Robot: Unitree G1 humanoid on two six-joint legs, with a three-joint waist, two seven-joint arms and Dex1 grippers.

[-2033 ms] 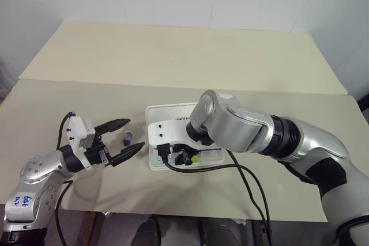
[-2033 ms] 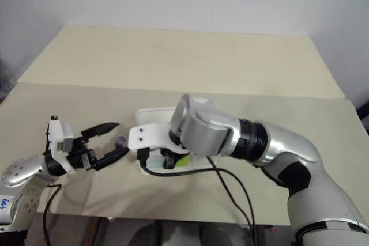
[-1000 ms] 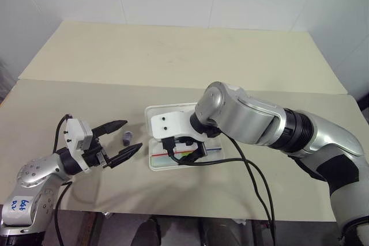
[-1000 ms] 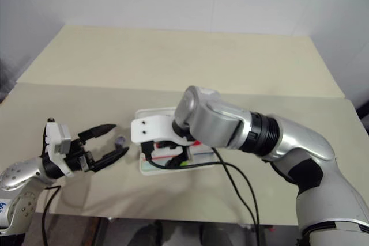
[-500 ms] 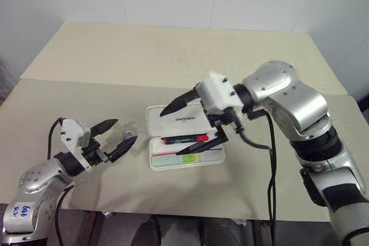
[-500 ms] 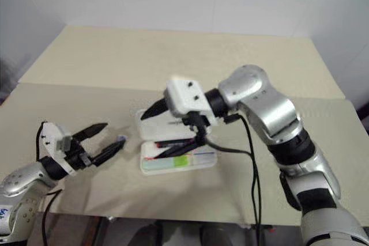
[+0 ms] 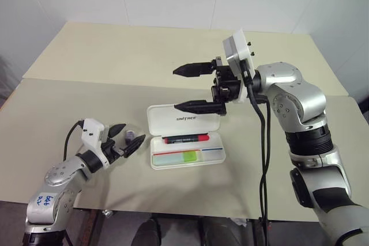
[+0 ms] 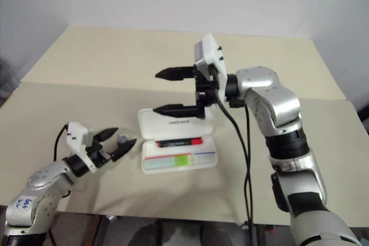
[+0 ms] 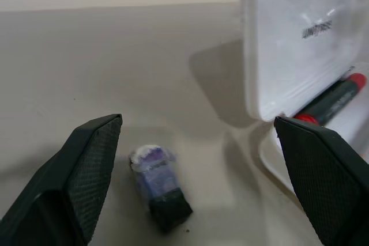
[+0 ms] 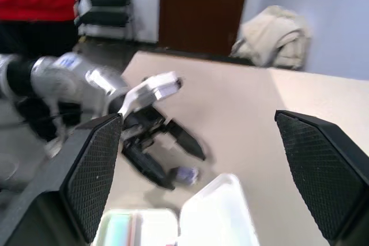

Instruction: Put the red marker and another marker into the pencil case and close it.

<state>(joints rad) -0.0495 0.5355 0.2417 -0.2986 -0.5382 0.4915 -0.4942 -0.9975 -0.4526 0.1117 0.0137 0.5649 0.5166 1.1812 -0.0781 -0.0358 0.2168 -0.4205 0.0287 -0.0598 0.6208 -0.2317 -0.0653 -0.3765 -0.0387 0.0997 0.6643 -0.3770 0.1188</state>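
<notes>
The pencil case lies open at frame centre, its tray unobstructed from above. The right gripper hangs high over the lid, fingers spread. Left of the case, a small grey-blue object sits between the left gripper's spread fingers. Wide bare table fills the upper frame.

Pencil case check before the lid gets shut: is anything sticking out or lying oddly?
Nothing stands out. The slim red marker and the pale green marker lie flat inside the open white hard-shell case.
</notes>
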